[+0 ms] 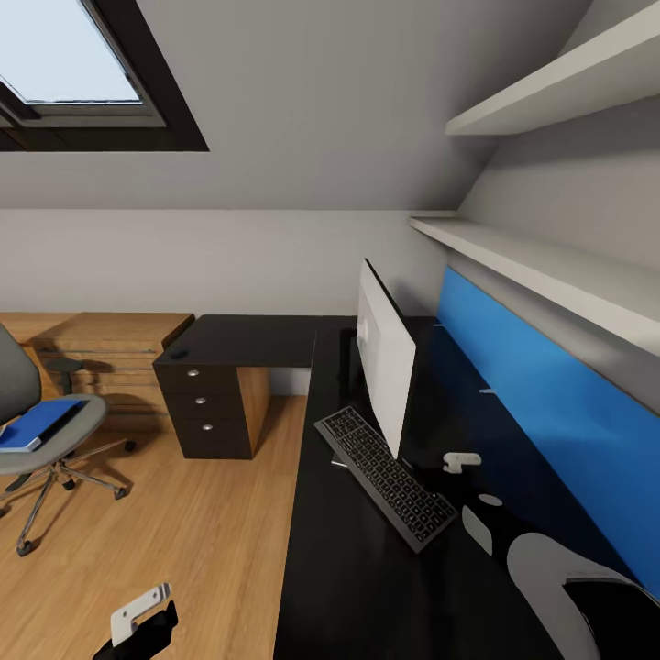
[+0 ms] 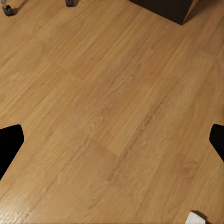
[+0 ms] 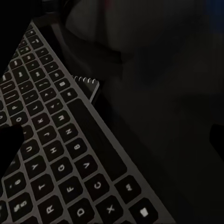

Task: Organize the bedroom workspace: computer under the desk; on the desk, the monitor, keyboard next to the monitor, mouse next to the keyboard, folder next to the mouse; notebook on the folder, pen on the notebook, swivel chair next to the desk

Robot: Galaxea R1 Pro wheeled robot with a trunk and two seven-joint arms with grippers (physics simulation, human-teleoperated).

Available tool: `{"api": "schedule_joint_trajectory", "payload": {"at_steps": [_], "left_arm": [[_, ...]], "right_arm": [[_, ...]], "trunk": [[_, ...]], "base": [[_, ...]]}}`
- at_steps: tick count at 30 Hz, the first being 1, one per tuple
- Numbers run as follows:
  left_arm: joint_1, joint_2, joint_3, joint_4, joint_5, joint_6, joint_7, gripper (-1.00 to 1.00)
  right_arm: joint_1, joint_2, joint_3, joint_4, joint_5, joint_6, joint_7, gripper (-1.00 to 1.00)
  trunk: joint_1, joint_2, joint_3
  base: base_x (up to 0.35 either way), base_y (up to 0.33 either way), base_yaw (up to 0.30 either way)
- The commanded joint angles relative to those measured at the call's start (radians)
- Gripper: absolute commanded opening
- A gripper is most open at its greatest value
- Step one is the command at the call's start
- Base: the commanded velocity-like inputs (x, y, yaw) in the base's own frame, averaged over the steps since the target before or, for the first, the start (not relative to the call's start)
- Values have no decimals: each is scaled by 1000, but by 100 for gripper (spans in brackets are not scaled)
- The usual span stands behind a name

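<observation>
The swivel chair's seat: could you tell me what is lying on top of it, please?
A blue folder lies flat on the swivel chair seat, a darker layer along its near edge. Whatever sits beneath the folder is covered.

Swivel chair [image 1: 41, 431] cut off at head view's left edge, backrest mostly gone. Folder [image 1: 38, 423] half hidden at the same edge. Notebook [image 3: 88, 87] mostly tucked under keyboard [image 1: 385, 475], only a corner visible. Keyboard cropped in right wrist view. Monitor [image 1: 385, 367] seen at an angle from behind, screen side hidden.
</observation>
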Motion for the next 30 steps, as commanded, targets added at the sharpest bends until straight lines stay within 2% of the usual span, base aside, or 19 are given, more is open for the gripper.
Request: {"api": "schedule_joint_trajectory", "payload": {"at_steps": [1,5,13,30], "left_arm": [[0,0,-1,-4,7,4,4,100],[0,0,0,-28,10,5,5,100],[0,-1,0,-54,33,4,7,100],[0,0,1,-55,40,4,8,100]], "right_arm": [[-1,0,3,1,-10,-5,5,100],[-1,0,3,1,-11,-8,5,100],[-1,0,3,1,-12,-9,5,100],[-1,-1,2,-2,-12,-10,5,100]], "trunk": [[0,-1,-1],[0,-1,-1],[31,-57,-26],[96,-176,-80]], "base": [[3,0,0],[1,0,0],[0,0,0],[0,0,0]]}}
